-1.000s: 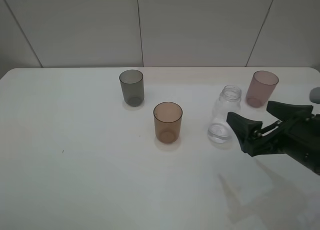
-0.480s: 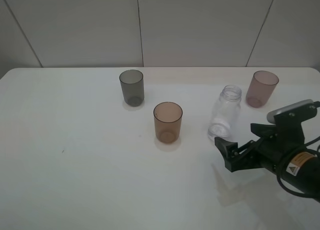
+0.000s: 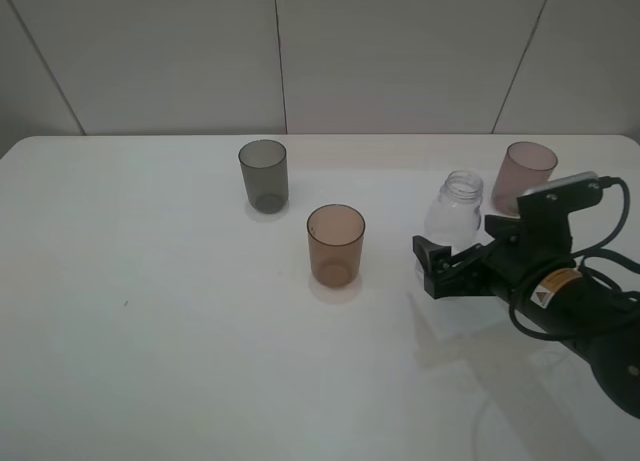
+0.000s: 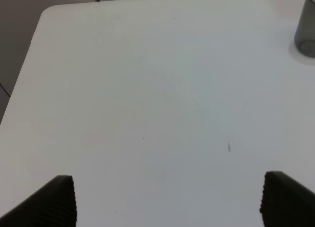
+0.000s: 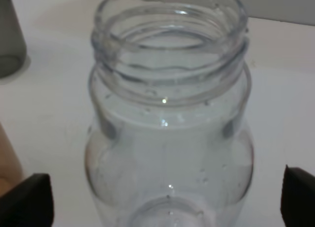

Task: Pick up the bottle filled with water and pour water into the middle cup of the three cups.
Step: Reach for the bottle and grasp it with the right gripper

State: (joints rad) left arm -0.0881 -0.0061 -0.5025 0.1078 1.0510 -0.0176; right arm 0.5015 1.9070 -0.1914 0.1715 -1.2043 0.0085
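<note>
The clear uncapped bottle (image 3: 455,213) stands upright on the white table (image 3: 150,331), between the amber-brown middle cup (image 3: 335,244) and the mauve-pink cup (image 3: 527,171). The smoky grey cup (image 3: 263,174) stands further back left. My right gripper (image 3: 455,263) is open, with a finger on each side of the bottle's lower body. In the right wrist view the bottle (image 5: 170,118) fills the space between the fingertips (image 5: 24,200) of the gripper (image 5: 162,205). Its water is hard to make out. My left gripper (image 4: 172,200) is open and empty over bare table.
The left wrist view catches the grey cup (image 4: 306,25) at its edge and the table's corner (image 4: 44,13). The right wrist view shows a sliver of the grey cup (image 5: 9,35) and of the amber cup (image 5: 6,155). A panelled wall (image 3: 400,51) stands behind the table.
My right gripper has moved left and toward the bottle, from beside it to straddling its lower body, jaws still open. Bottle and cups have not moved.
</note>
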